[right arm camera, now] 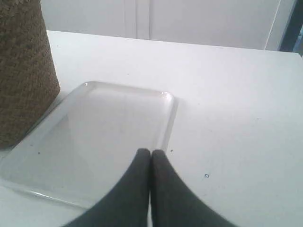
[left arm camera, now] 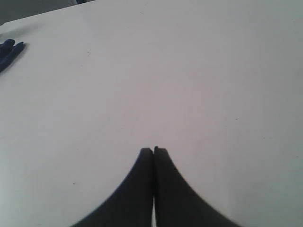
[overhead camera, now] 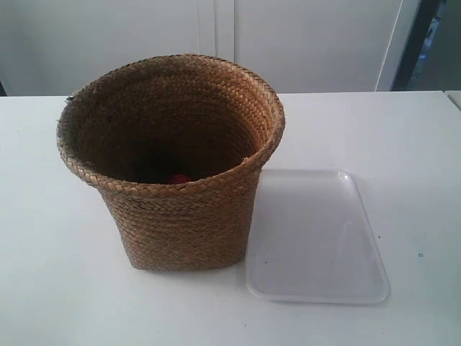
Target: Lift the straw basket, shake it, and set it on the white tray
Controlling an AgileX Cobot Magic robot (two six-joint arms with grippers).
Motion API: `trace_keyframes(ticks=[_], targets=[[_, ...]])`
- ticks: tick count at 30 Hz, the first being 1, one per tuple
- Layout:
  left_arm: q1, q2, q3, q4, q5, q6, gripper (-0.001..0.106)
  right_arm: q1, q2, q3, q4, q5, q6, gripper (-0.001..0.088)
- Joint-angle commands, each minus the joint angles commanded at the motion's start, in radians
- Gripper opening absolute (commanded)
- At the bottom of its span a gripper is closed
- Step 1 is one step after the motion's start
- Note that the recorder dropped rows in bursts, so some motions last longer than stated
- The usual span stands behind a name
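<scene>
The brown woven straw basket [overhead camera: 176, 162] stands upright on the white table, its flared rim wide open; a small red thing [overhead camera: 178, 178] shows deep inside. Right beside it lies the flat white tray [overhead camera: 317, 238], bare. In the right wrist view the basket's wall [right arm camera: 23, 71] rises at the edge and the white tray [right arm camera: 104, 127] lies ahead of my right gripper [right arm camera: 151, 152], which is shut and holds nothing. My left gripper [left arm camera: 153, 150] is shut too, over bare table, with neither basket nor tray in its view. No arm shows in the exterior view.
The white table [overhead camera: 403, 144] runs back to a white wall and cabinet doors [overhead camera: 216, 36]. A dark blue object [left arm camera: 9, 52] lies near the table edge in the left wrist view. A dark opening [overhead camera: 432, 36] shows at the back.
</scene>
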Motion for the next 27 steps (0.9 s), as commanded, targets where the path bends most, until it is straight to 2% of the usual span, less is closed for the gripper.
trace_keyframes(ticks=[18,22,25,27], targets=[[0.000,0.000,0.000,0.000,-0.012,0.000,0.000,0.000,0.000,0.000,-0.008,-0.029,-0.004,0.0000],[0.000,0.000,0.000,0.000,-0.132,0.000,0.000,0.000,0.000,0.000,-0.008,-0.070,-0.004,0.0000],[0.000,0.000,0.000,0.000,-0.271,0.000,0.000,0.000,0.000,0.000,0.000,-0.123,-0.004,0.0000],[0.000,0.000,0.000,0.000,-0.378,0.000,0.000,0.000,0.000,0.000,0.000,-0.206,0.001,0.0000]])
